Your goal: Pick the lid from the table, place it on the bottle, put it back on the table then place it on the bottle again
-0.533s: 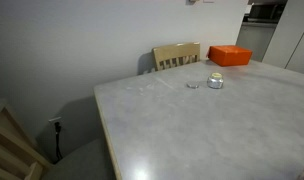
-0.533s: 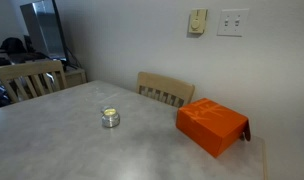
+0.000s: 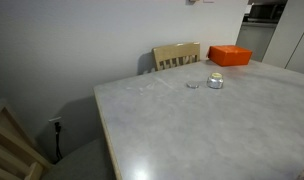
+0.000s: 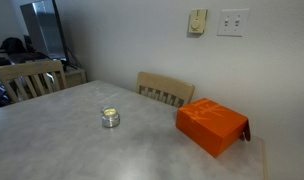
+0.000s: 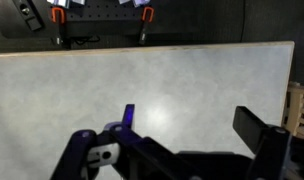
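Nothing differs from a moment ago: the pincer (image 5: 192, 140) hangs spread over bare table (image 5: 92, 90), lid (image 3: 193, 85) and bottle (image 3: 215, 81) nowhere beneath it, so the first pick awaits.

A home dining room: wooden chairs (image 4: 164, 90) at a marbled table (image 4: 52, 140), wall switches (image 4: 230, 22).

You see your gripper (image 5: 192, 120) coming in from the bottom, jaws wide apart over the table (image 5: 92, 80). Past its far edge, two red fittings (image 5: 59, 14) sit against a dark background.
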Controlling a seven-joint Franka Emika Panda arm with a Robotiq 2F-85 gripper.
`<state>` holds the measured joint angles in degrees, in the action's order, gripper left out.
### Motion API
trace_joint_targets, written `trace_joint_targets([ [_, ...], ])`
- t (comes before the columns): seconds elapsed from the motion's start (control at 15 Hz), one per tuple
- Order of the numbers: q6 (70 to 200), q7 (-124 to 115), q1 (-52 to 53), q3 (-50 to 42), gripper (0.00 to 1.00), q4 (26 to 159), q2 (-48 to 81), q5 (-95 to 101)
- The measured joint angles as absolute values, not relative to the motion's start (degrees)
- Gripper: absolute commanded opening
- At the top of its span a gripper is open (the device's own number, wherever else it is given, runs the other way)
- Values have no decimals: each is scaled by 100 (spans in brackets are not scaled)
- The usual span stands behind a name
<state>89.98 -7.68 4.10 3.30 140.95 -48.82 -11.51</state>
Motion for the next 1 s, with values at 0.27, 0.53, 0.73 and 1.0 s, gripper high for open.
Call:
trace_joint_targets([
  [0.27, 9910, -347, 496, 330, 100, 14090, -4151, -1579],
  [0.53, 10535, -207, 578, 294, 100, 14007, -3488, -1849],
  [0.73, 10541, -207, 578, 245, 100, 13948, -3462, -1850],
  [1.0, 10514, -345, 577, 282, 100, 13908, -3355, -1756],
])
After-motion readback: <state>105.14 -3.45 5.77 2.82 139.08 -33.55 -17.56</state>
